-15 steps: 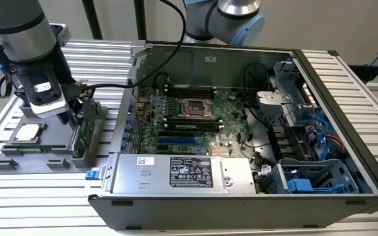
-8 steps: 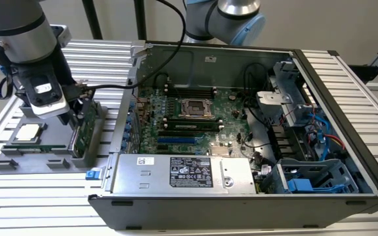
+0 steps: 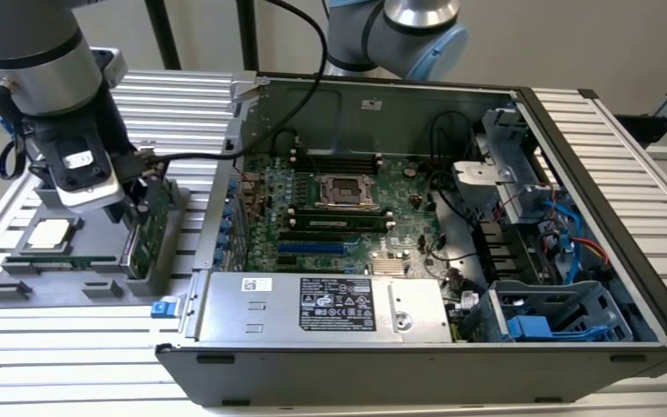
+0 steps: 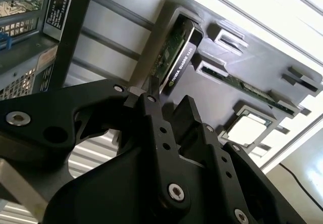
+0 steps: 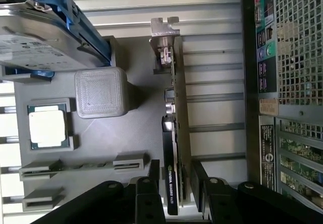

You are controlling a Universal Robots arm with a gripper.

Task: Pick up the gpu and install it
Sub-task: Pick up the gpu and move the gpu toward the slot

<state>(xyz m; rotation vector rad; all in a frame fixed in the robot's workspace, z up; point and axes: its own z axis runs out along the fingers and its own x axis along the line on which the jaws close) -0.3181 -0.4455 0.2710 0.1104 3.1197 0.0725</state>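
Slatted alu table (image 3: pixel 56 356) carries everything. Open PC case (image 3: pixel 426 382) takes up most of it, lying on its side w/ the side panel off. Inside: green motherboard (image 3: pixel 267 178) on the case floor, and a silver PSU (image 3: pixel 322 304) along the case wall nearest the exterior cam.

Arm (image 3: pixel 32 52) comes down at the exterior view's left, over a grey parts holder (image 5: pixel 126 133) that sits on the table just beside the case, near the table's left edge in that view.

In the holder:
- Hard drive (image 5: pixel 40 37) w/ blue rails, at one end.
- Grey cube block (image 5: pixel 101 93) next to it.
- gpu (image 5: pixel 177 128) stands on edge in the slot along the holder's case-side edge. Silver bracket is at the hard-drive end, black cooler faces the holder's middle. It is fully seated in the slot, not lifted.

Gripper (image 5: pixel 175 166) is low over the cooler end of the gpu, away from the bracket. Jaws are parted, one black finger (image 5: pixel 154 171) on each face of the card. A gap shows on the cooler side, so the card is straddled, not clamped. Can't tell if the other finger touches the PCB. The second wrist view matches: gripper (image 4: pixel 169 100) tips spread, w/ the gpu (image 4: pixel 176 57) edge running in between them.

Smaller parts: CPU (image 5: pixel 48 128) in a square pocket at the holder's middle, and a memory stick (image 5: pixel 81 166) in a narrow slot just beside it, one end close to the gpu.
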